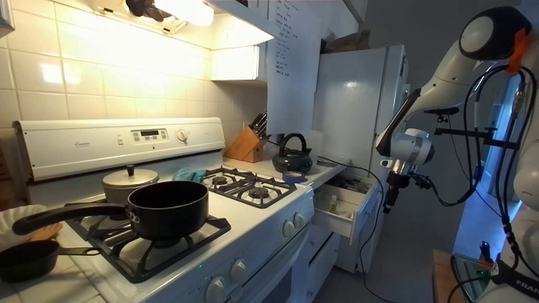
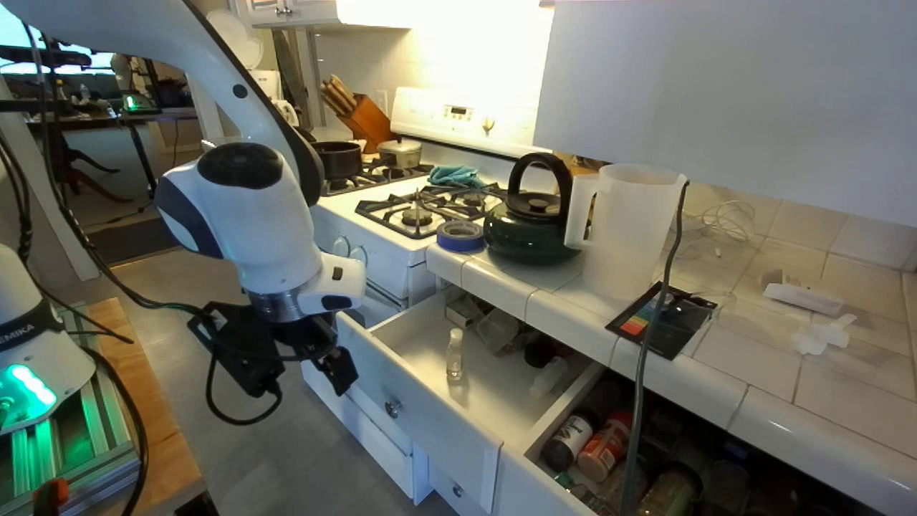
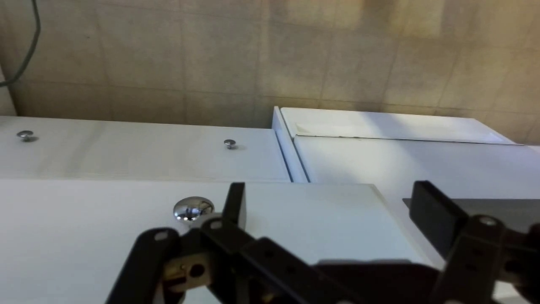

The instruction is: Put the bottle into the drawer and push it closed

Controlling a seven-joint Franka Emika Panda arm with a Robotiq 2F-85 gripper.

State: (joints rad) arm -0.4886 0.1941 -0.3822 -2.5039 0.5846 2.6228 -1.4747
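A small clear bottle (image 2: pixel 455 356) stands upright inside the open white drawer (image 2: pixel 423 405), near its front panel. In an exterior view the bottle (image 1: pixel 333 204) shows a yellow-green label, and the drawer front (image 1: pixel 364 214) is pulled out beside the stove. My gripper (image 2: pixel 341 371) is outside the drawer, in front of its flat front. In an exterior view the gripper (image 1: pixel 387 208) points down. In the wrist view the gripper (image 3: pixel 331 202) is open and empty, its fingers apart over the drawer front (image 3: pixel 320 223) beside a round knob (image 3: pixel 193 208). The bottle is out of view there.
A neighbouring open drawer holds several jars (image 2: pixel 605 448). A dark kettle (image 2: pixel 534 226), blue tape (image 2: pixel 460 236) and a plastic jug (image 2: pixel 630 229) stand on the counter above. A cable (image 2: pixel 648 344) hangs across the drawers. The stove (image 1: pixel 252 229) adjoins.
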